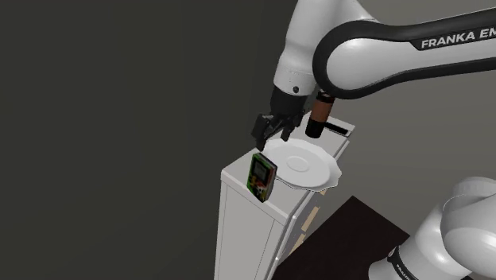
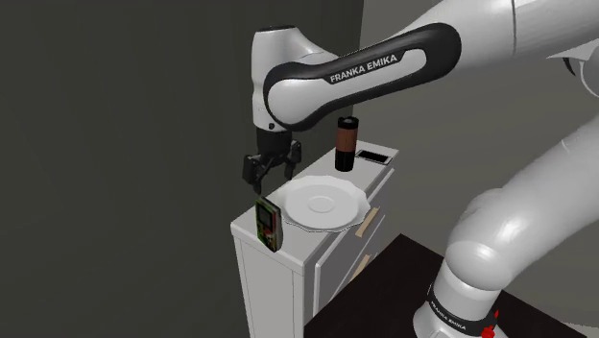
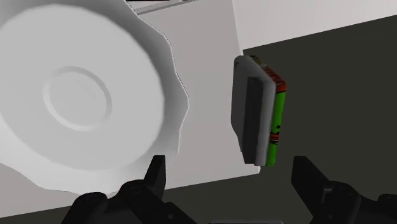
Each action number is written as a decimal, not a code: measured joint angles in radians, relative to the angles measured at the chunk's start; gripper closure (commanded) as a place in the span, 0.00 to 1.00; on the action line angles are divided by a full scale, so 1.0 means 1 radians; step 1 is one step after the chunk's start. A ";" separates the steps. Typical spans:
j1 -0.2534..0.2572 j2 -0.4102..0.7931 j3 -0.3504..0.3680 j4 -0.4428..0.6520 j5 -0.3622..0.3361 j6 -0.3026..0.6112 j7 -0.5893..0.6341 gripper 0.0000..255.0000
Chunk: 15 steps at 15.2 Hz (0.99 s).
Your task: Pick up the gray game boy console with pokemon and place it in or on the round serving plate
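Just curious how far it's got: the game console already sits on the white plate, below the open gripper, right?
No. The game console sits beside the white plate, apart from it, at the edge of the cabinet; the wrist view shows it. The gripper above is open.

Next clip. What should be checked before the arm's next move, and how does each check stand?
1. Gripper open: ok, fingers apart.
2. Gripper empty: ok.
3. Game boy flat on cabinet: not ok, it is tilted at the top's edge.
4. Fingers around game boy: not ok, they hang apart from it.
5. Plate free: ok, nothing lies on it.
6. Game boy's footing firm: cannot tell.
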 measured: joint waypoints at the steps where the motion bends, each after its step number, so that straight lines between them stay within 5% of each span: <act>1: -0.001 0.034 0.021 0.013 -0.006 0.021 0.026 0.00; 15: -0.006 0.140 0.076 -0.021 -0.035 0.156 0.096 0.00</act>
